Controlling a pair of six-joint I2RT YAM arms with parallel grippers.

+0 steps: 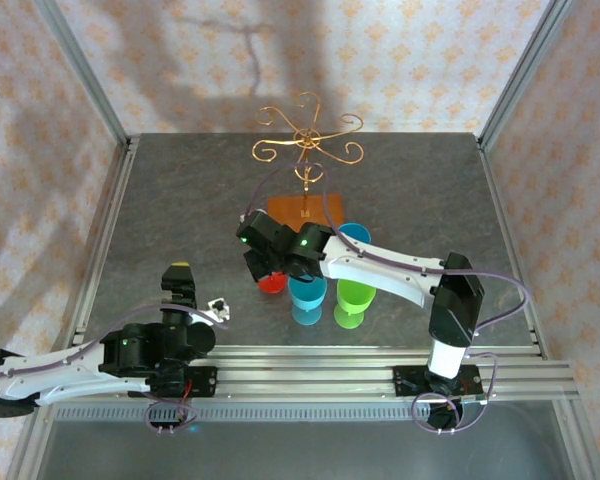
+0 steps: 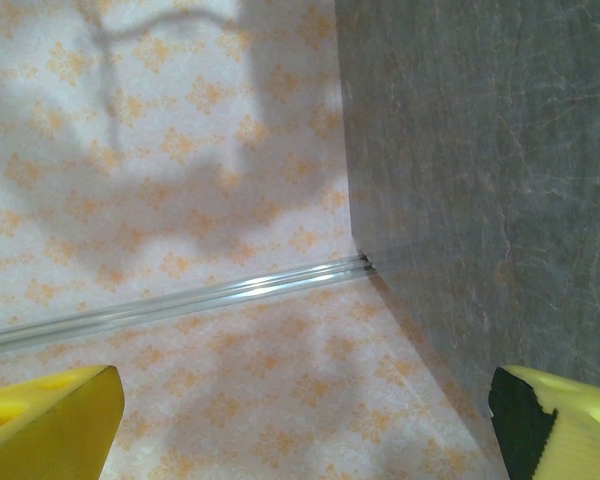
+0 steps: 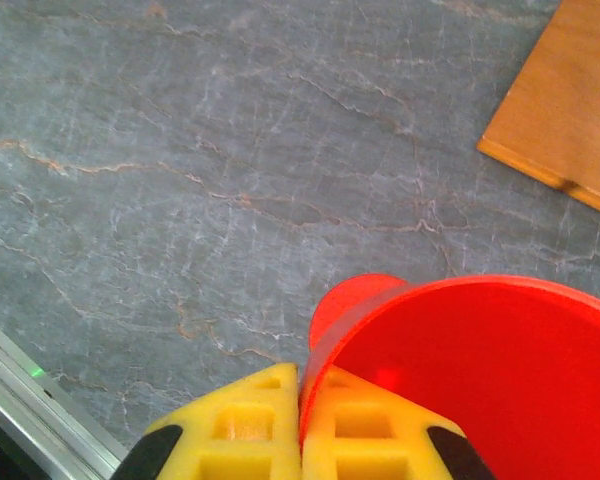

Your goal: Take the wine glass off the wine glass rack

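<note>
Mid-frame: right gripper [image 3: 300, 378], yellow pads pressed together, pinching rim of red plastic wine glass [image 3: 480, 380], low over grey stone-look tabletop [image 3: 180, 150], just below gold wire wine glass rack [image 1: 307, 140]. Lower left: left gripper [image 2: 302, 392] spread wide, empty.

Leftmost wine glass [image 1: 273, 283] beside others [image 1: 352, 298]; all before the wine glass rack [image 1: 306, 206]

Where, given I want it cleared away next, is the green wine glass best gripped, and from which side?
Probably its rim, from above on the near right side. The green wine glass stands upright, mouth open upward; a blue glass crowds its left and the right arm crosses just behind. One finger inside the bowl, one outside, as the right gripper holds the red glass.
</note>
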